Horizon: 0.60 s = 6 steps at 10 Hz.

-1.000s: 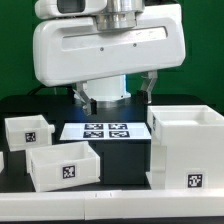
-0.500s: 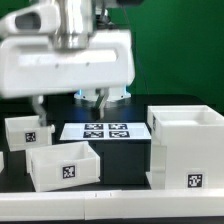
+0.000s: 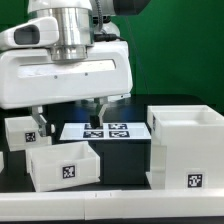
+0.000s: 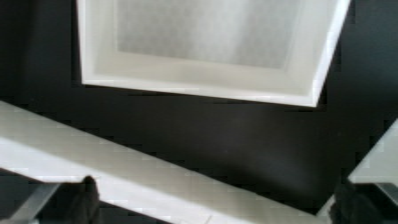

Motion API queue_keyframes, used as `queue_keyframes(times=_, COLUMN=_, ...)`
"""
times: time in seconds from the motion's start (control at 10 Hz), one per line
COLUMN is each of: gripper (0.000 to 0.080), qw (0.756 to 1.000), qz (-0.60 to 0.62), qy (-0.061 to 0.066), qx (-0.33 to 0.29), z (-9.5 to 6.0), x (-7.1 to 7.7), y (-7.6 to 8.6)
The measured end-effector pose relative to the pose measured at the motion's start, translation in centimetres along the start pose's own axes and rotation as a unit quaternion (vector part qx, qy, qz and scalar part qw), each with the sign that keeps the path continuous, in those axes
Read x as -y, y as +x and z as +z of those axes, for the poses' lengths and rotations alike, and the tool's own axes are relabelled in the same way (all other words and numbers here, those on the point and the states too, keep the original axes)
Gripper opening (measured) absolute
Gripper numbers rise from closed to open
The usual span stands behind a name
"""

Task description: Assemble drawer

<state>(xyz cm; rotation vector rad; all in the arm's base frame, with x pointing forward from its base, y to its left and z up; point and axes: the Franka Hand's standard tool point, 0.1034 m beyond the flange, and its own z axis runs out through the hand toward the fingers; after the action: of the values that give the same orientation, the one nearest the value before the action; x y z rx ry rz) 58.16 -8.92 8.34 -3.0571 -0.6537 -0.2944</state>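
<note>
Now end effector point(image 3: 69, 116) sits lower, apparently above a tray point(image 3: 45, 172).

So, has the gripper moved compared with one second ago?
Yes. The gripper has shifted toward the exterior view's left: earlier it hung centred over the marker board, and now it hangs mostly to the left of that board.

One tall white plastic cubic casing point(image 3: 180, 150), two shallow white plastic box-shaped trays point(image 3: 62, 172) point(image 3: 20, 127), one flat white marker board point(image 3: 74, 130) carrying four black-and-white square tags point(image 3: 120, 127).
</note>
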Motion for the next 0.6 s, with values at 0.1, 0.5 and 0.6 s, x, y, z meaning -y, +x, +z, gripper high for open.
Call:
queue_keyframes(times=0.1, gripper=0.0649, qw=1.000, qz=0.004, qy=-0.008, qx=-0.003, z=0.7, x=0.9, y=-2.3)
queue_keyframes(times=0.5, gripper=0.0649, qw=1.000, qz=0.024, qy=-0.009, qx=-0.004, z=2.6, x=1.8, y=-4.9)
queue_keyframes(times=0.6, gripper=0.0649, qw=0.999, qz=0.034, qy=-0.005, qx=0.000, z=2.7, x=2.1, y=-4.8)
